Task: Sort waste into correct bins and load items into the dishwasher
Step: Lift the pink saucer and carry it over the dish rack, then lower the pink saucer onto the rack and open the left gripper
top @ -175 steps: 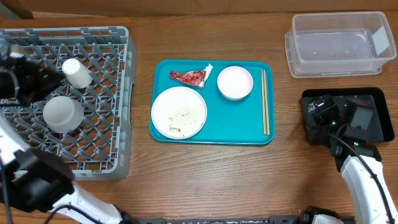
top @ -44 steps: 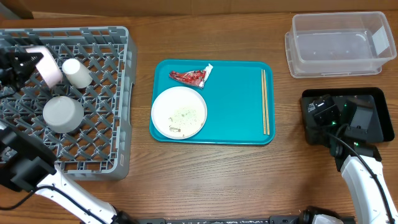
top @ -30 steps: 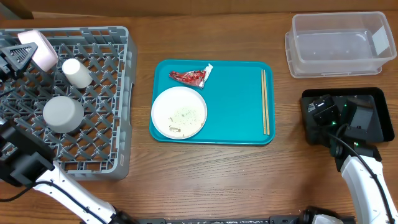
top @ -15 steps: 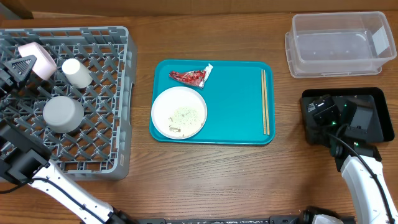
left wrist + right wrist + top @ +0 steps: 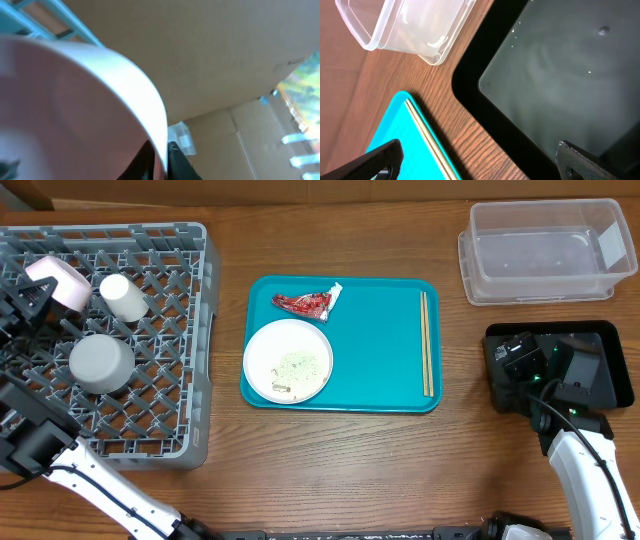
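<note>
Left hand [image 5: 35, 292] pinches the pink bowl's [image 5: 55, 277] rim, the bowl tilted in the dish rack's [image 5: 190, 330] far-left corner. Right hand [image 5: 480, 161], well clear of the rack, gapes open over the black tray [image 5: 560, 75]. Wooden bench [image 5: 330, 465].

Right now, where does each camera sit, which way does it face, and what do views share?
Overhead: above the table, looking straight down on dish rack, teal tray, clear tub and black tray; both arms show.
Left wrist: on the left hand at the rack, close against the pink bowl, tilted up toward cardboard; dark fingers straddle its rim.
Right wrist: on the right hand above the black tray, facing tub, teal tray and chopsticks; two fingertips show.
Shared: overhead and right wrist both show chopsticks, tub and black tray.
</note>
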